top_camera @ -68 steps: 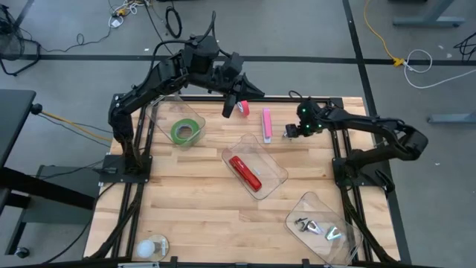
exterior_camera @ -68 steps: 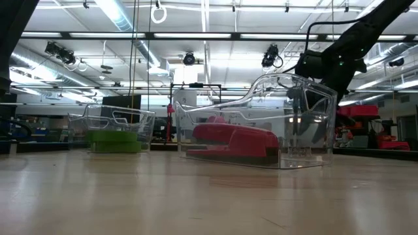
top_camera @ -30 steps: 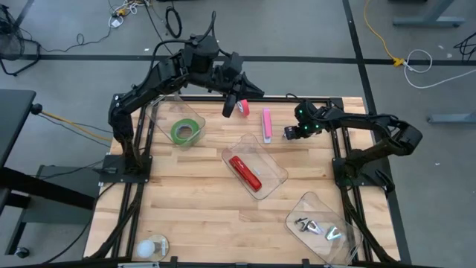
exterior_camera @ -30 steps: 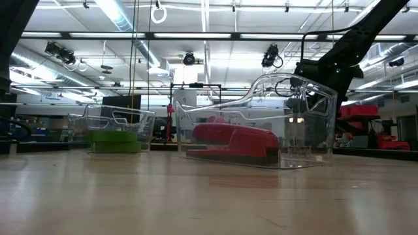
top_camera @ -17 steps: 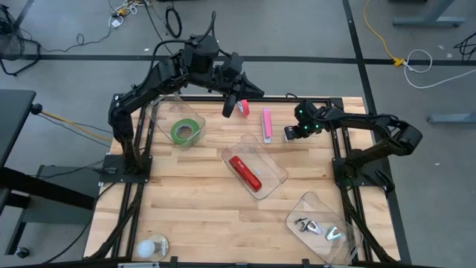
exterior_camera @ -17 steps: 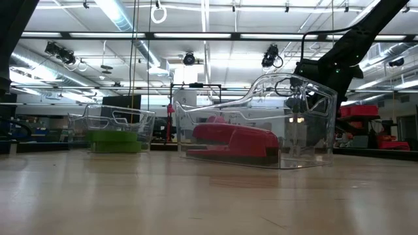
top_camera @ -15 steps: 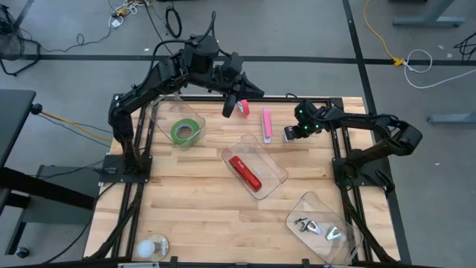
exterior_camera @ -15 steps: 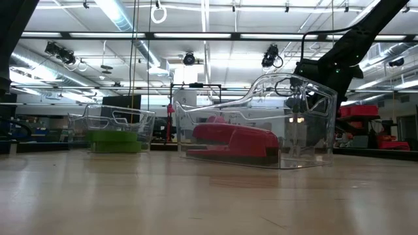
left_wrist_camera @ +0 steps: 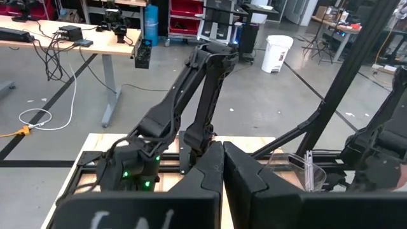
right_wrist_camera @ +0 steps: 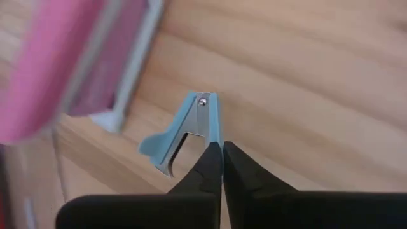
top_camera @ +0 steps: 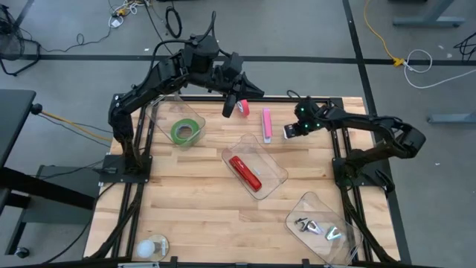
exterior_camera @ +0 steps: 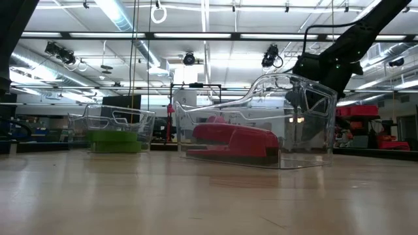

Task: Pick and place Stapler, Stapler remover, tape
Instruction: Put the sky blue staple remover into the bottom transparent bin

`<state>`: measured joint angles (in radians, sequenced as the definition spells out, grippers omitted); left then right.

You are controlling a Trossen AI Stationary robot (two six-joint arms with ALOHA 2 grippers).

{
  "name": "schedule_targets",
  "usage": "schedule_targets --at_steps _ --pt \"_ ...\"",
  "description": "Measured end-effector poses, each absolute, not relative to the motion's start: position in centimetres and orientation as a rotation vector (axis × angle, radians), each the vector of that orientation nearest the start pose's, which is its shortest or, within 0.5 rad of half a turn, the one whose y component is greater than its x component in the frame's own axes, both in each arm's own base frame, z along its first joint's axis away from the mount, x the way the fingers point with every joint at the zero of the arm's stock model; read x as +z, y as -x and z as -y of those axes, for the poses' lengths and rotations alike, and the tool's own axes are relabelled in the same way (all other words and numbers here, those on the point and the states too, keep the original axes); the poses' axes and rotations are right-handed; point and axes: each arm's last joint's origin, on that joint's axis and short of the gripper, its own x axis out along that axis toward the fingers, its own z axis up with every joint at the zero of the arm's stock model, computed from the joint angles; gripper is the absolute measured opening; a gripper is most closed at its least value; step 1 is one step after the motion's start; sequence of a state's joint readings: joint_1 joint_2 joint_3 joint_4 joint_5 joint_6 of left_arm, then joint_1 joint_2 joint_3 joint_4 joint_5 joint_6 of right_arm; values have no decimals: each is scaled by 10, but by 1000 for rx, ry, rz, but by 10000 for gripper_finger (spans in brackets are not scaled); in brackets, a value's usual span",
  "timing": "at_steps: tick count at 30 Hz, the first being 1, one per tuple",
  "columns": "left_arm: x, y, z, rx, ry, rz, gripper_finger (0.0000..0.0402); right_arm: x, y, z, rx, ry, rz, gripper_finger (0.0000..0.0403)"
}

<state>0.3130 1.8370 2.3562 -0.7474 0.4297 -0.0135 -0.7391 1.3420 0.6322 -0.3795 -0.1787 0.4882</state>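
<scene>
Remover [right_wrist_camera: 184,130], small and blue, is held just above the table, right of the pink stapler [top_camera: 266,124] | right gripper [right_wrist_camera: 221,156] closed, tips at its edge; holding it | left gripper [top_camera: 230,109] shut, parked left of stapler, waiting.

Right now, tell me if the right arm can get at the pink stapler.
Probably yes. The right gripper is shut on the blue remover right beside the pink stapler, with bare table between them. It would need to free its fingers first.
</scene>
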Motion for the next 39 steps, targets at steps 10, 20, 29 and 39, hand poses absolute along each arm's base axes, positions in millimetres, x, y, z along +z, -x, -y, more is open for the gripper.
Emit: schedule_targets --at_steps 10,20,29,39 --pt "511 -350 -101 -115 96 -213 14 218 -171 152 -790 -763 -647 3" --pt "511 -350 -101 -115 97 -213 14 297 -163 147 -774 -522 -409 2" --pt "511 -350 -100 -115 97 -213 14 364 -146 139 -902 -260 -244 2" --pt "511 -350 -100 -115 97 -213 14 386 -139 137 -1010 -77 -250 2"
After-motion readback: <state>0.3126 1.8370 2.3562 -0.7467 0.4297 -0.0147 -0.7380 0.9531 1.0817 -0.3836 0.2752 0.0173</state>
